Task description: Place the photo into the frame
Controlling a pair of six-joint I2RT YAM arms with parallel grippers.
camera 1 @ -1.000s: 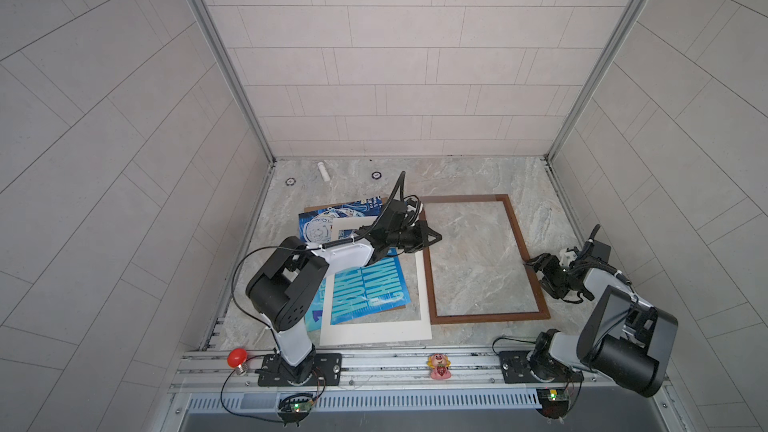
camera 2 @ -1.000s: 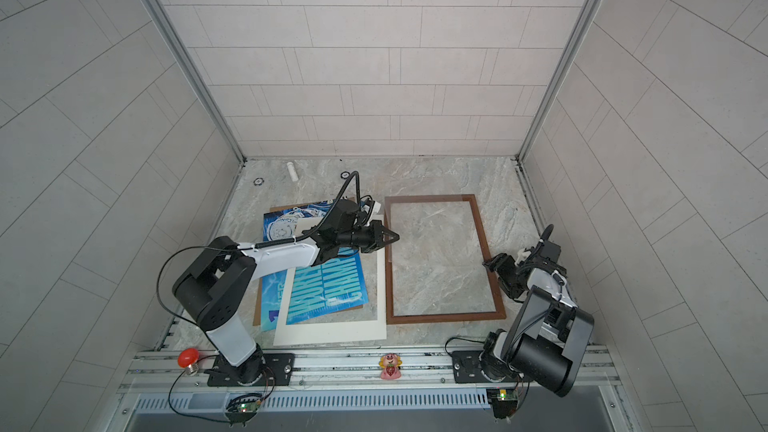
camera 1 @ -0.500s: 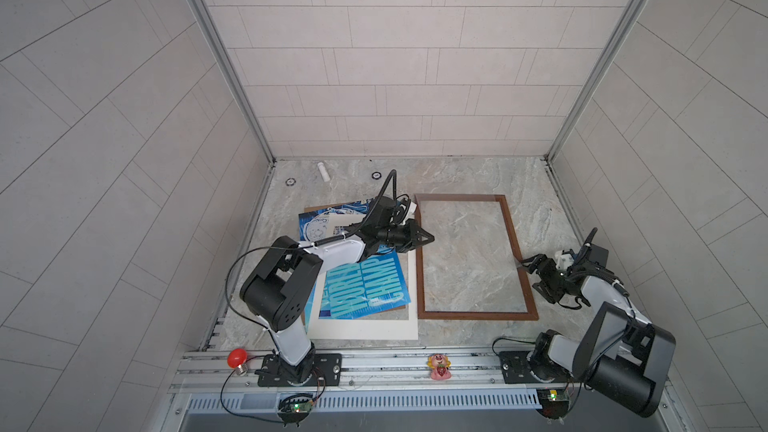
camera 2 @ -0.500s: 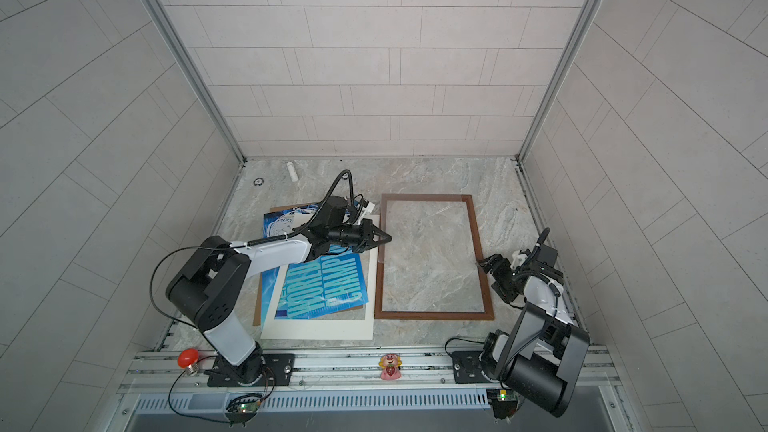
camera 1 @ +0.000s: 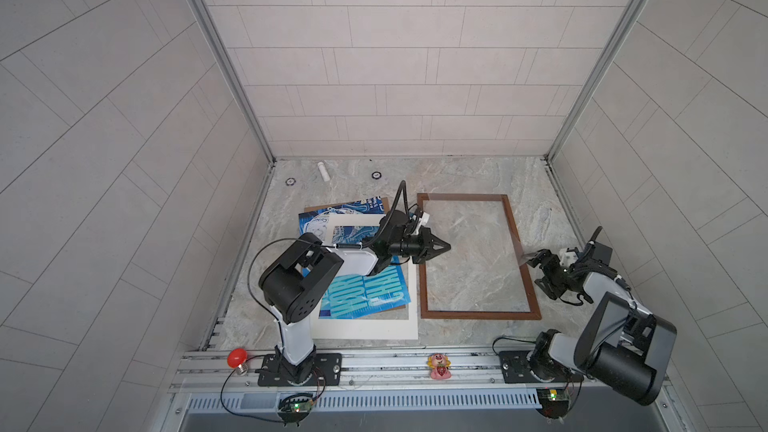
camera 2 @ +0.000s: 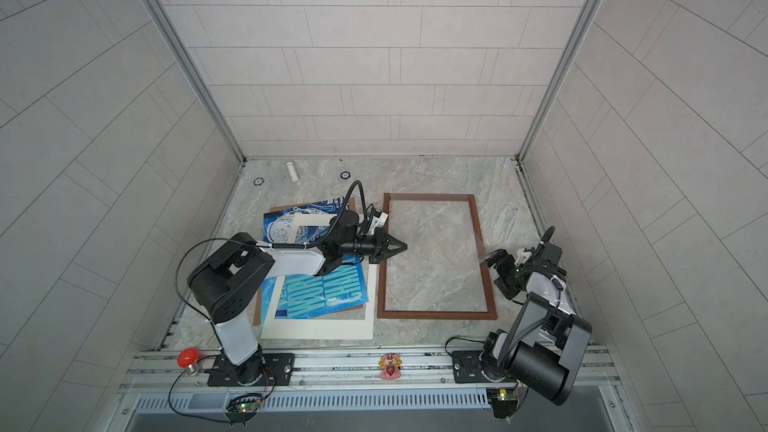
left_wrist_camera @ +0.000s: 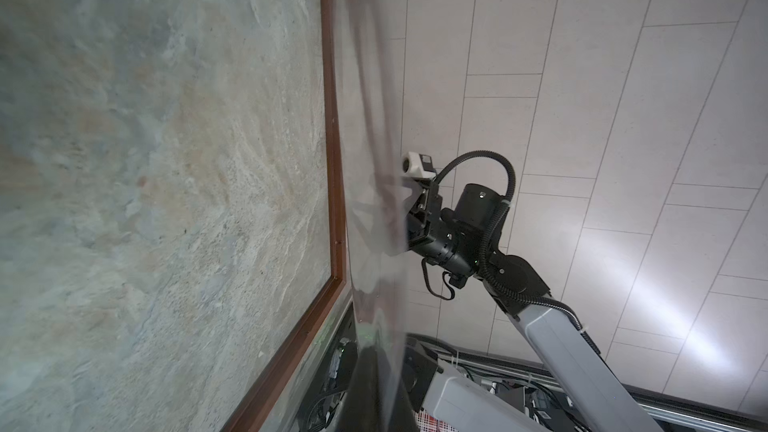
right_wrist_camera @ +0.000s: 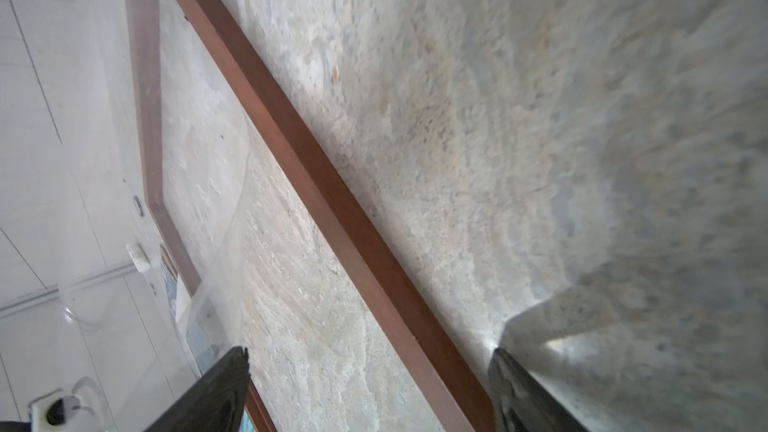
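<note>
The frame of thin dark brown wood lies flat on the marble table, showing in both top views. The blue photo lies left of it, partly under a cream mat. My left gripper reaches over the frame's left rail, shut on the edge of a clear sheet that spans the frame, slightly raised. My right gripper stands open at the sheet's far edge, above the frame's right rail, gripping nothing.
A cream mat and a brown backing board lie with the photo. A white cylinder and two small rings sit near the back wall. A red bulb and pink figure rest on the front rail.
My right gripper has opened wider beside the frame's right rail. My left gripper, still shut, has moved right over the frame's inside. The frame and mat shifted slightly left early on.
</note>
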